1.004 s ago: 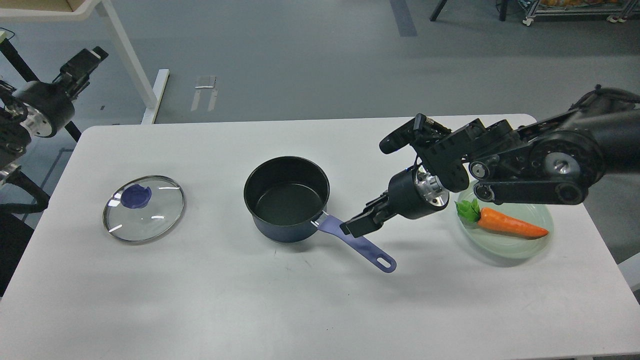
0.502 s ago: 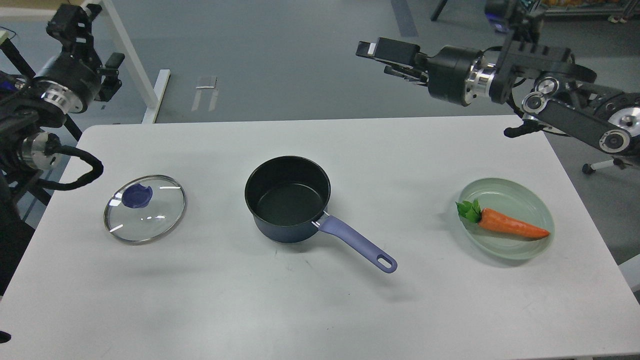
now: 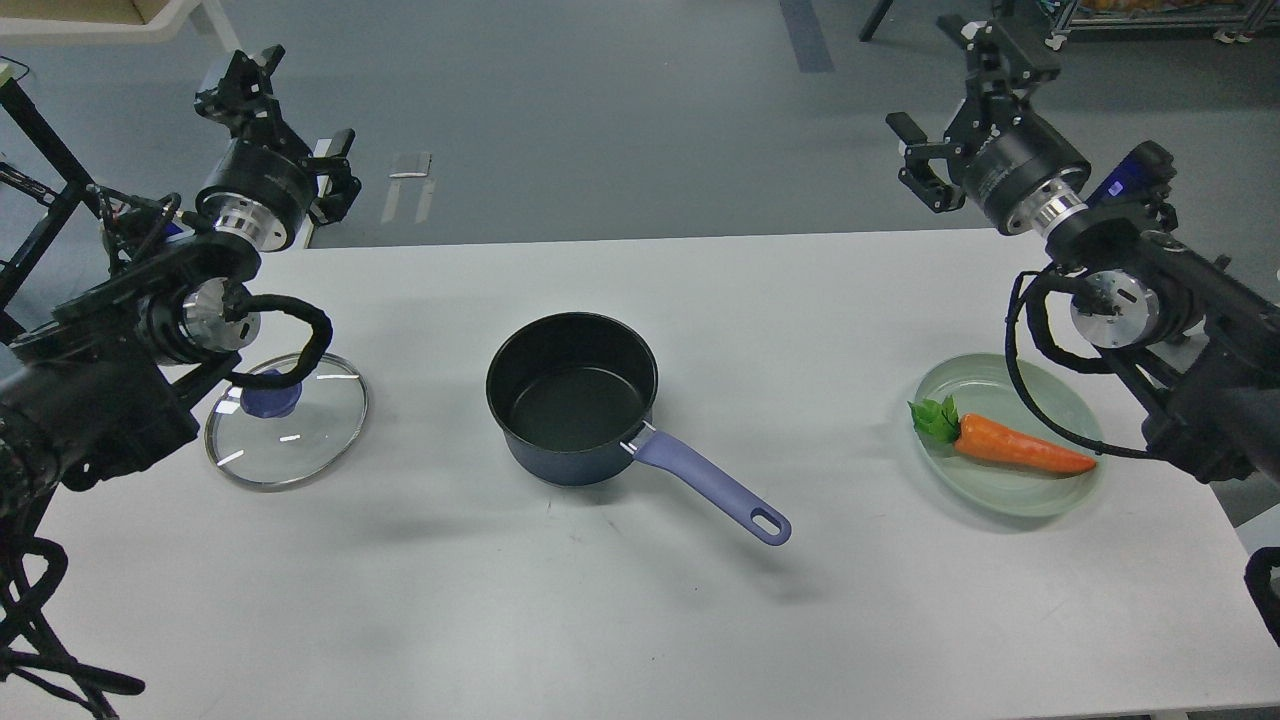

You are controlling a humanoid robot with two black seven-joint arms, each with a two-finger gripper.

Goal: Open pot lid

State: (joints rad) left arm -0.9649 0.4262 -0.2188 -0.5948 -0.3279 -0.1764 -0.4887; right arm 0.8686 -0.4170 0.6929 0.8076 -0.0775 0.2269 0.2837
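Observation:
The dark blue pot (image 3: 572, 395) stands uncovered at the table's middle, its purple handle (image 3: 712, 483) pointing to the front right. Its glass lid (image 3: 287, 420), with a blue knob (image 3: 268, 393), lies flat on the table to the left, apart from the pot. My left gripper (image 3: 245, 82) is raised above the table's far left edge, behind the lid, and holds nothing. My right gripper (image 3: 990, 48) is raised beyond the far right edge and holds nothing. Both point away from me, their fingers wide open.
A pale green plate (image 3: 1040, 490) with an orange carrot (image 3: 1020, 448) sits at the right, below my right arm. My left arm's cable hangs over the lid's far rim. A white table leg (image 3: 265, 120) stands on the floor behind.
My right arm has swung upward and back. My right gripper has moved from above the far middle of the table to the far right. My left gripper has moved to the right. Pot and lid have not moved.

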